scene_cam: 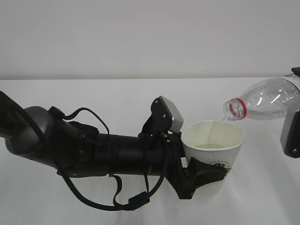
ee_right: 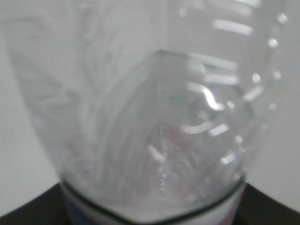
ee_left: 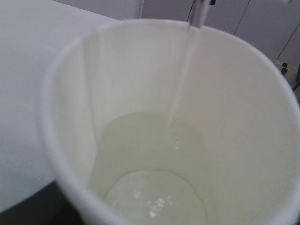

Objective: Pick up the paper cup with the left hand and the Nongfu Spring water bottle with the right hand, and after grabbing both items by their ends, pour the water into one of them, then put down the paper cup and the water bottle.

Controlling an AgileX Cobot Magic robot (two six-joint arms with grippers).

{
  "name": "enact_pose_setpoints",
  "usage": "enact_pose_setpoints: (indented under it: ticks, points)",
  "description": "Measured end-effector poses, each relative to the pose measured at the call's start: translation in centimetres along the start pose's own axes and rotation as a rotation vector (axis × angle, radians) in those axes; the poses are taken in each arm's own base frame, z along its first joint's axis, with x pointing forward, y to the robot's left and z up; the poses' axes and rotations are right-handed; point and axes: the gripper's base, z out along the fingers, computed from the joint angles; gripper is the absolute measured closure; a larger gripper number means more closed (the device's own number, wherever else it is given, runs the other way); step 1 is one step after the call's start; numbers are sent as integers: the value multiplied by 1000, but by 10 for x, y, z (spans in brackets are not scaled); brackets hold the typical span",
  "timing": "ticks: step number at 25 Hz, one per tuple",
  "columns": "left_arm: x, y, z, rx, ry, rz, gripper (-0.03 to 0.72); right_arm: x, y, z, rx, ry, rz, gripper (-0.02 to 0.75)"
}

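The paper cup [scene_cam: 213, 145], lower right of centre in the exterior view, is sitting upright in the left end effector [scene_cam: 202, 172], whose jaws are clamping its base. Thin-walled and gaining weight as water [ee_left: 154, 187] is pooling inside, it is likely crushing easily, so holding low looks wise. The Nongfu Spring water bottle [scene_cam: 265, 101], light and springy, is tipping from the upper right, mouth above the rim, gripped at its far end by the right end effector [scene_cam: 291, 133].

It looks like a robot test lab rather than a home or kitchen. A bare white tabletop [scene_cam: 140, 93] runs back to a plain, unmarked pale wall [scene_cam: 140, 33]. The left wrist view shows flat grey panels [ee_left: 243, 18] behind, like cabinet or partition fronts.
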Motion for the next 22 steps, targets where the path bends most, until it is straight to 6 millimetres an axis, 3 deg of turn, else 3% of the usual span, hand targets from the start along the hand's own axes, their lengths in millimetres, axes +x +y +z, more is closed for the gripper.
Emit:
enact_pose_setpoints:
  ticks: [22]
  points:
    - [0, 0, 0, -1, 2, 0, 199, 0, 0, 0, 2, -1, -4, 334]
